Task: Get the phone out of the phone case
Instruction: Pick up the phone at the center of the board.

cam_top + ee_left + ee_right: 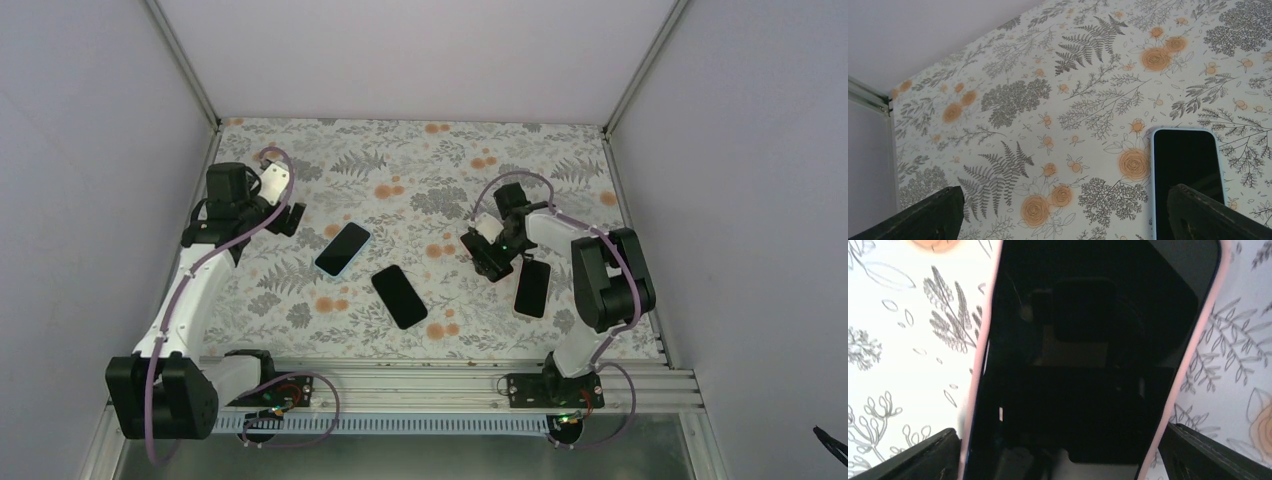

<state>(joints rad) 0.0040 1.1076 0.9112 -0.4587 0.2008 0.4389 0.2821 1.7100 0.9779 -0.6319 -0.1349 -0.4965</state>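
Right now your right gripper [1060, 430] is spread wide. In its wrist view, a dark-screened phone [1088, 340] in a pink phone case [977, 370] lies at 12 o'clock, flat on the floral table [420, 160]. Your left gripper [1064, 189] is spread too, gripping nothing, with a blue-cased phone [1188, 165] at its 3 o'clock. A black phone [399, 296] lies between both.

You have a matt, floral-printed covering on the desk [560, 160]. The phone [1088, 390] shows a glossy black glass face that throws back reflections; its pink case [979, 365] looks like smooth, softly sheened plastic. The rail [420, 385] is ribbed bare metal.
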